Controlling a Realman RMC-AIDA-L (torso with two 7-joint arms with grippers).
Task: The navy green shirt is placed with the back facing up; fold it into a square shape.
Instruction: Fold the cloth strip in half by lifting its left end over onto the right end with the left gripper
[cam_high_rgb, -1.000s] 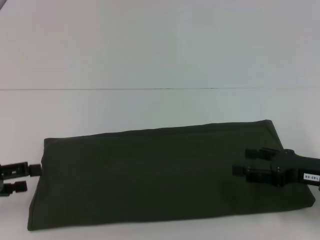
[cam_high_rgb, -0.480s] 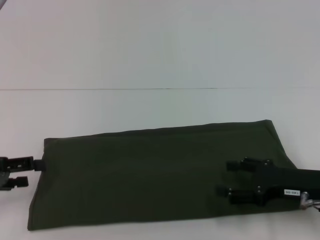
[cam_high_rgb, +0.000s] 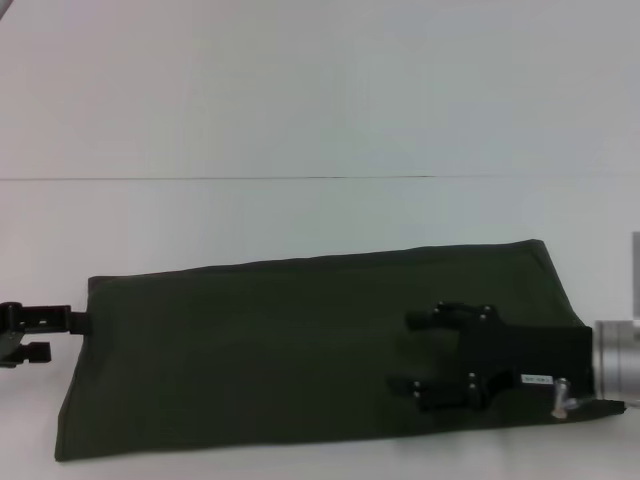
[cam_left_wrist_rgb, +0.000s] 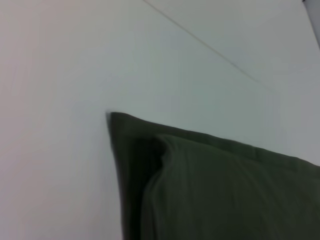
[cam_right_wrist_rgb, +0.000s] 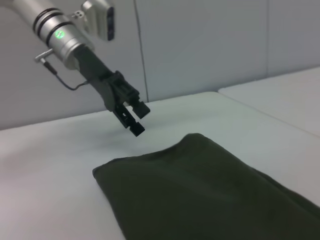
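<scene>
Your right gripper (cam_high_rgb: 412, 352) hovers spread-fingered over the right half of the dark olive green shirt (cam_high_rgb: 270, 350), which lies as a long folded band across the near side of the white table (cam_high_rgb: 300, 120); your left gripper (cam_high_rgb: 25, 335), fingers parted, waits just off its left end. Pinch the end's whole stack before folding it across, keeping edges aligned

The shirt (cam_high_rgb: 290, 350) is dark olive green and plain on its upper side. It lies flat on the white surface, folded into a long band running left to right.
</scene>
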